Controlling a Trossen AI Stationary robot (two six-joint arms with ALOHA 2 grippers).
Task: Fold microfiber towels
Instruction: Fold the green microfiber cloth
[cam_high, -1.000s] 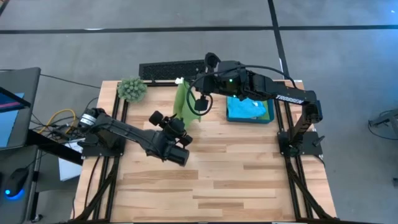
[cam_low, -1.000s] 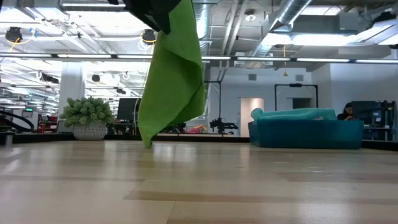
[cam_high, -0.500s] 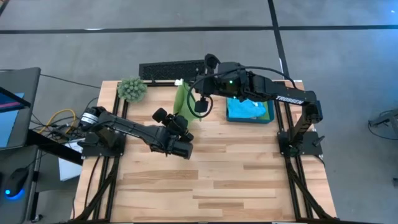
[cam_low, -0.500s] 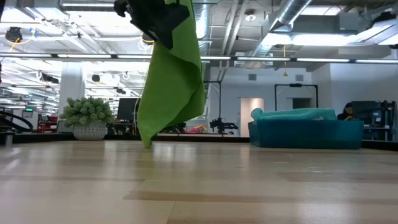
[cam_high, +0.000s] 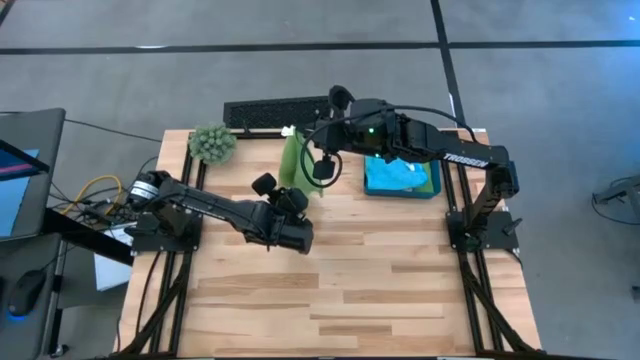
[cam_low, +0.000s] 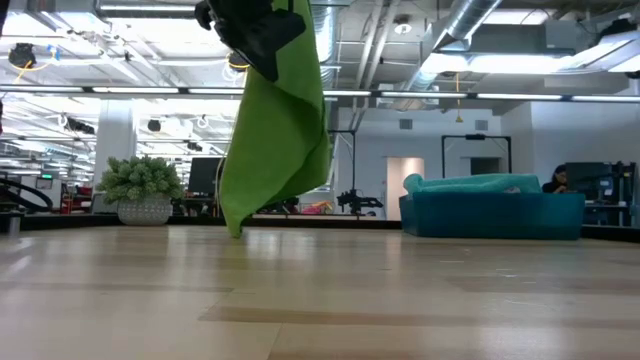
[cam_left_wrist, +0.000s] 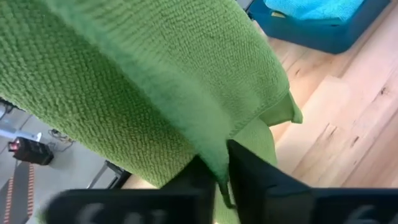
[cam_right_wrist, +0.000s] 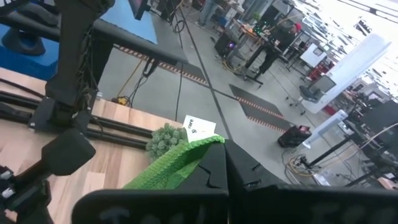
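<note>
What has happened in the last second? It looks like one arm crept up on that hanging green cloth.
The left tool moved in toward the green towel and closed on its edge. The right tool kept its pinch on the towel's top corner, so the towel still hangs just above the table. The blue bin of towels and the plant ball stayed put.

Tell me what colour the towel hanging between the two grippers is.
Lime green. The hanging towel shows best in the low view, draped above the table.
</note>
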